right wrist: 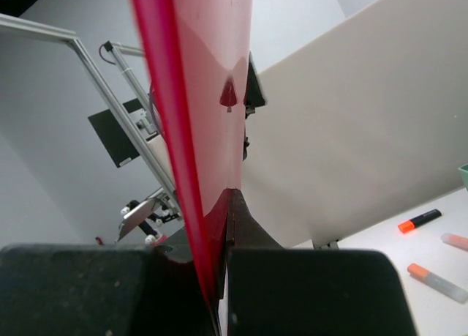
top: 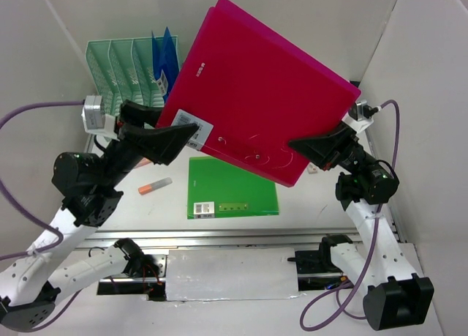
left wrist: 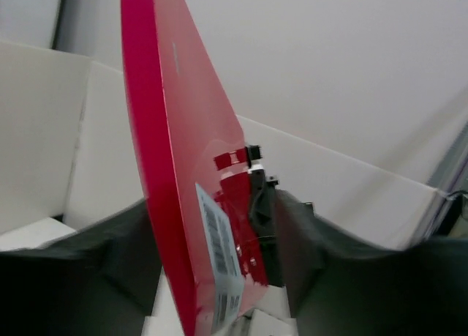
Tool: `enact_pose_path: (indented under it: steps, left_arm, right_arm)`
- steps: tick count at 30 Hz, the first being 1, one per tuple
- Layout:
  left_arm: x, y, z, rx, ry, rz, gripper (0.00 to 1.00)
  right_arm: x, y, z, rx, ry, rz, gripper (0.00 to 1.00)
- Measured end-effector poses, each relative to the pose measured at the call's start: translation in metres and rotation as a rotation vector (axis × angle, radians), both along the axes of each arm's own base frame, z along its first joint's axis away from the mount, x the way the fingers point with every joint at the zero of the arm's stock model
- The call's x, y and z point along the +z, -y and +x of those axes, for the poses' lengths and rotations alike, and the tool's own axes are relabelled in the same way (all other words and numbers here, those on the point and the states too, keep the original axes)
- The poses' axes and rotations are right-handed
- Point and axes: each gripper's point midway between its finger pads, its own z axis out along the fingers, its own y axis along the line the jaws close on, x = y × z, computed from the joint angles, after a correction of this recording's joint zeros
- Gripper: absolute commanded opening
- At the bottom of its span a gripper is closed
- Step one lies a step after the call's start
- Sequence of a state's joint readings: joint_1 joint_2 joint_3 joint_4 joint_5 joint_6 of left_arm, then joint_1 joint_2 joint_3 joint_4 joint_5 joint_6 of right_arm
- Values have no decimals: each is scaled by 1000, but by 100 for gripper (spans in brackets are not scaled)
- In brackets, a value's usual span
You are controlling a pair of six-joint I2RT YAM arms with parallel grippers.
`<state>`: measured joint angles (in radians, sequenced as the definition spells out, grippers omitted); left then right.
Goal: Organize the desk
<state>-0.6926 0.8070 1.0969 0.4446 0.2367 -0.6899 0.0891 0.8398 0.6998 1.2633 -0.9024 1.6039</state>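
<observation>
A large magenta binder hangs tilted in the air above the white desk. My left gripper is closing on its lower left corner, by a white barcode label. My right gripper is shut on its lower right edge. In the left wrist view the binder stands edge-on between the jaws of my left gripper. In the right wrist view the thin binder edge is pinched between the jaws of my right gripper.
A green folder lies flat on the desk under the binder. An orange marker lies to its left. A mint-green file rack with a blue folder stands at the back left. A silver rail runs along the front. More markers show in the right wrist view.
</observation>
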Motion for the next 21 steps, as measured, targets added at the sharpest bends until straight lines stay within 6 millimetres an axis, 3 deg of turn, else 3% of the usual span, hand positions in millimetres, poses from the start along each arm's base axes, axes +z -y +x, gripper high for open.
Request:
enact_pose_path:
  steps: [2,5,6,7,8,9,10,15,18,21]
  left_arm:
    - [1,4,0,-18,2,5,41]
    - [-2,8,1,-36,-12,14,14]
    - [-2,7,0,-38,-13,13,0]
    - [-2,7,-1,-42,-15,11,0]
    - [-2,6,-3,-42,-9,13,0]
    - [-2,5,-5,-42,-7,16,0]
    - [-2,5,-5,-41,-10,22,0]
    - [6,-5,9,87,-74,131,0]
    - [21,-26,30,265,-115,182,0]
    - [20,-55,52,475,-174,258,0]
  right_arm:
    - [-1,-1,0,1,1,-7,0]
    - [-2,-1,0,-1,7,-12,0]
    - [-2,-1,1,-3,7,-12,0]
    - [-2,-1,1,-5,10,-13,0]
    - [-3,-1,2,-5,9,-14,20]
    - [-4,-2,3,-1,8,-16,47]
    - [-5,-2,3,5,4,-19,99]
    - [-20,8,36,-123,-61,-49,100]
    - [-40,26,68,-340,-161,-72,100]
    - [-64,48,96,-579,-264,-125,100]
